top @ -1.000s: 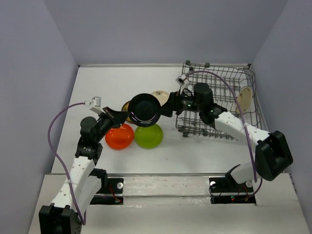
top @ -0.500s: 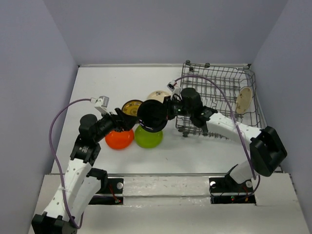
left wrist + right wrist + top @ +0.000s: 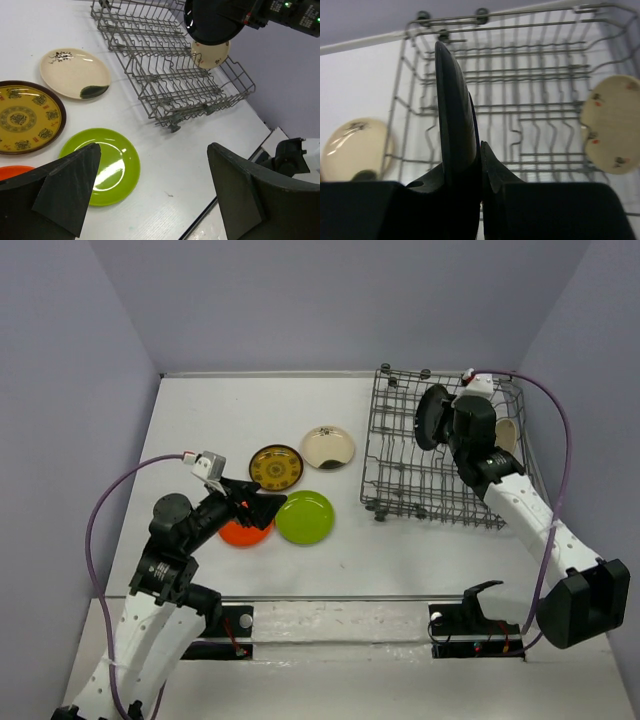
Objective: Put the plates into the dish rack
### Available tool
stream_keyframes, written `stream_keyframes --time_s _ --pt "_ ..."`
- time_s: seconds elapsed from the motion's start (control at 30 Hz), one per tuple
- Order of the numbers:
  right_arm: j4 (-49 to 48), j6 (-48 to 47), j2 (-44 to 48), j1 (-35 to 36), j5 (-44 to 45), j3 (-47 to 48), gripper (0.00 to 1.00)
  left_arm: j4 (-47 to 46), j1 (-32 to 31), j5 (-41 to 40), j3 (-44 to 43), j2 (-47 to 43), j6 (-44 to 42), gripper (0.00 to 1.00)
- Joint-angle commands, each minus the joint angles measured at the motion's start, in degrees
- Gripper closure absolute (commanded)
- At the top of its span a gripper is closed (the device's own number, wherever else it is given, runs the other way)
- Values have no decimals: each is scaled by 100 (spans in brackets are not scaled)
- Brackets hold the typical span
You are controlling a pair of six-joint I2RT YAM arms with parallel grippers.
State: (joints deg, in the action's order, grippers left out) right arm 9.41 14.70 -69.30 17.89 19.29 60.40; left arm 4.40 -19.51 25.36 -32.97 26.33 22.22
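My right gripper [image 3: 445, 420] [image 3: 481, 160] is shut on the black plate [image 3: 431, 418] [image 3: 454, 110] [image 3: 215, 22], holding it on edge above the far part of the dish rack [image 3: 440, 465] [image 3: 530, 85] [image 3: 165, 75]. A cream plate [image 3: 505, 435] [image 3: 612, 127] [image 3: 210, 54] stands in the rack's right end. On the table lie the brown and gold plate [image 3: 277, 466] [image 3: 25, 117], the cream plate with a dark mark [image 3: 328, 446] [image 3: 75, 72] [image 3: 355, 150], the lime green plate [image 3: 305, 517] [image 3: 100, 165] and the orange plate [image 3: 232, 535] [image 3: 10, 172]. My left gripper [image 3: 262, 505] [image 3: 155, 195] hangs open and empty over the orange plate's right side.
Grey walls close in the white table [image 3: 230, 420] at the left, back and right. The rack fills the back right corner. A purple cable [image 3: 545, 410] loops over each arm. The table's near edge [image 3: 235, 185] runs well in front of the green plate.
The black plate passed from my left gripper to my right. The right arm then swung it back over the rack. My left gripper opened and drew back toward the orange plate.
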Motion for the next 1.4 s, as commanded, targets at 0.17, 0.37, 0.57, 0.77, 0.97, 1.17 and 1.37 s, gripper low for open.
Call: stream_keyframes --time_s 0.17,0.37,0.57,0.77,0.97,1.17,1.37 --pt "-826 -1713 -592 -690 2447 349 93 16 -641 -286 1 -295 -156 1" --pt "-1125 -2507 -1270 -979 2431 429 93 87 -879 -453 -8 -435 -139 1" --pt "-1380 -2727 -1569 -1314 1702 183 93 122 -1099 -532 -25 -523 -139 1" --pt "-1363 -2499 -1710 -1727 770 51 93 166 -1205 -638 -43 -550 -148 1" --pt "-1205 -2068 -1920 -1894 207 -28 93 184 -1222 -700 -52 -541 -139 1" --pt "-1196 -1910 -2211 -1894 110 -64 93 184 -1222 -691 -52 -471 -139 1" --pt "-1205 -1865 -2369 -1894 172 -116 93 192 -1222 -717 -52 -436 -139 1"
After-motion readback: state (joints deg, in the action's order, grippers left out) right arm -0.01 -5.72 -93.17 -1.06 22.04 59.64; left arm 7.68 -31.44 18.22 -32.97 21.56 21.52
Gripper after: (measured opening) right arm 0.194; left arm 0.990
